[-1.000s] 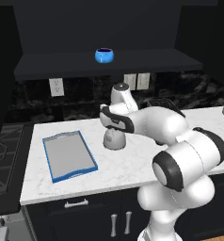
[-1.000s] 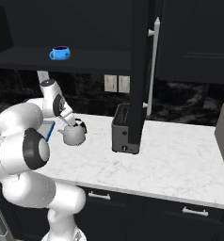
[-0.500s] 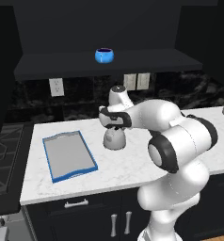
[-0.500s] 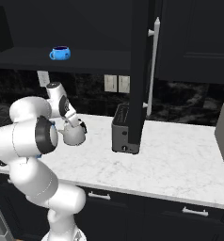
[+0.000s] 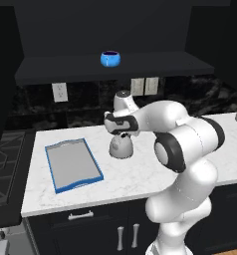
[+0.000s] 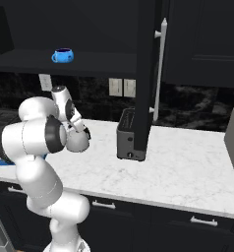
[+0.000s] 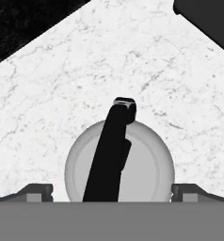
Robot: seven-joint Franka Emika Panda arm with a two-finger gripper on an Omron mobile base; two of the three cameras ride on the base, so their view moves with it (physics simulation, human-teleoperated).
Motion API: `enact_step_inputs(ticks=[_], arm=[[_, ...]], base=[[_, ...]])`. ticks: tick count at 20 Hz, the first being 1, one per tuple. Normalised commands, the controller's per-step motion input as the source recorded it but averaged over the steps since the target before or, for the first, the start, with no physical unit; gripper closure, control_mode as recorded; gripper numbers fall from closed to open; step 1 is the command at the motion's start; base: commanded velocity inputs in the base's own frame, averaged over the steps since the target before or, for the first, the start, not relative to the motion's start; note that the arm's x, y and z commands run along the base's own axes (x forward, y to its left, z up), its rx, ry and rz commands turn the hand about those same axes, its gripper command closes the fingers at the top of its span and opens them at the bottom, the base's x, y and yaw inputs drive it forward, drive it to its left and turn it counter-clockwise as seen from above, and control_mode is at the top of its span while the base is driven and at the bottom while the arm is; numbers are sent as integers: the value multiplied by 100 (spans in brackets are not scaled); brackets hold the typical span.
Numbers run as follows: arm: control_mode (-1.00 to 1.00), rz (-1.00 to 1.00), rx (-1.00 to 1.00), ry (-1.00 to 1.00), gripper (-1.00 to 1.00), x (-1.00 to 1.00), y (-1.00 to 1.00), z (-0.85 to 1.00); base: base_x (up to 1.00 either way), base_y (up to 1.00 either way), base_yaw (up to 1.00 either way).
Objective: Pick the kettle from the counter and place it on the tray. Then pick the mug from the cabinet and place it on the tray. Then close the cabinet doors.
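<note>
Hand (image 7: 112,190) hangs open above the kettle (image 7: 147,169) — fingertips wide of both sides. Bare desk (image 5: 140,172) separates kettle and tray (image 5: 73,165).

Robot arm (image 5: 190,149) is being rendered w/ glossy white rounded shells & dark grey/black joint rings, centre-right of left base view. Two small dark finger tips (image 7: 36,192) are being shown at hand view's bottom corners.

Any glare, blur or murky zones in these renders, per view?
Left base view: sharp, even light; the open dark navy upper cabinet interior is nearly black, yet the small bright-blue mug stands out.
Right base view: the boxy dark-grey toaster merges into the dark door edge beside it.
Hand view: crisp, no glare; the rounded light-grey kettle leaves only faint shade on the white marble counter.
</note>
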Motion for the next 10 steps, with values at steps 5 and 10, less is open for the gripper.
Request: enact_step_inputs(ticks=[5,10], arm=[[-100,-6,0,0,-100,18,1,-12],[-100,-6,0,0,-100,11,4,-10]], base=[[0,0,0],[0,0,0]])
